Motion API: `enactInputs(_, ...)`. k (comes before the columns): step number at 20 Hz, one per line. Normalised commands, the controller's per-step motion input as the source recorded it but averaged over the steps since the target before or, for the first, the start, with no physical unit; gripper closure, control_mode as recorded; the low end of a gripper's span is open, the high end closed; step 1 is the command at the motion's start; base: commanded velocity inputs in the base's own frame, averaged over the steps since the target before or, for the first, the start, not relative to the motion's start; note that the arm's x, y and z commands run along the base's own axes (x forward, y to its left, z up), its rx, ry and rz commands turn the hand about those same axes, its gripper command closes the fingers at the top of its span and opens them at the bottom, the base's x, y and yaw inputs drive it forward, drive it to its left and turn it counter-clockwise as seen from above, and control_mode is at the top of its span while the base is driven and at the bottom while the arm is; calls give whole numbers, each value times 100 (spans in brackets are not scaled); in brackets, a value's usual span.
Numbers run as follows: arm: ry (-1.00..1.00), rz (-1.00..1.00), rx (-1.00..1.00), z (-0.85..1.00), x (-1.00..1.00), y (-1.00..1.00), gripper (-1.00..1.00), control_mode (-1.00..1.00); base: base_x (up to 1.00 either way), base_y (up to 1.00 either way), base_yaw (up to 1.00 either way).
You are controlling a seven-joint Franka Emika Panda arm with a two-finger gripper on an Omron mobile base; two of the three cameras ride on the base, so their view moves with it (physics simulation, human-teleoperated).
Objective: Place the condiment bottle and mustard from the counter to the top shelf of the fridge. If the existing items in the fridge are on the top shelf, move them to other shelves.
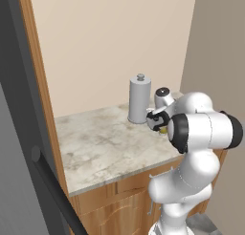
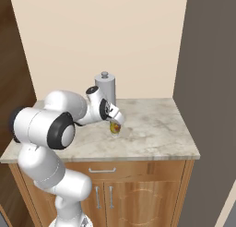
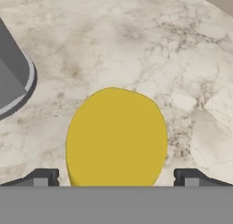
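Yellow mustard (image 3: 116,139) stands between the wide-apart fingers (image 3: 43,177), near a grey canister (image 3: 13,77).

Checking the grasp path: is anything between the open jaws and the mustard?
Nothing. In the hand view the mustard sits between the fingertips of the open gripper with bare counter around it; the grey canister stands aside.

- You see the gripper (image 2: 115,121) hanging just over the yellow mustard (image 2: 115,128) on the marble counter (image 2: 156,129).
- Your grey canister (image 2: 105,87) stands upright behind the arm, against the beige wall (image 2: 92,32).
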Motion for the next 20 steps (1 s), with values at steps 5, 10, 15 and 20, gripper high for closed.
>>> enactInputs(5, -1, 0, 0, -11, 0, 0, 100, -100, 0, 0, 0)
enactInputs(10, -7, 0, 0, -3, 0, -1, 100, -100, 0, 0, 0)
enactInputs(15, -1, 0, 0, 20, -21, 0, 100, -100, 0, 0, 0)
enactInputs(20, -1, 0, -1, 94, -70, 5, 100, -100, 0, 0, 0)
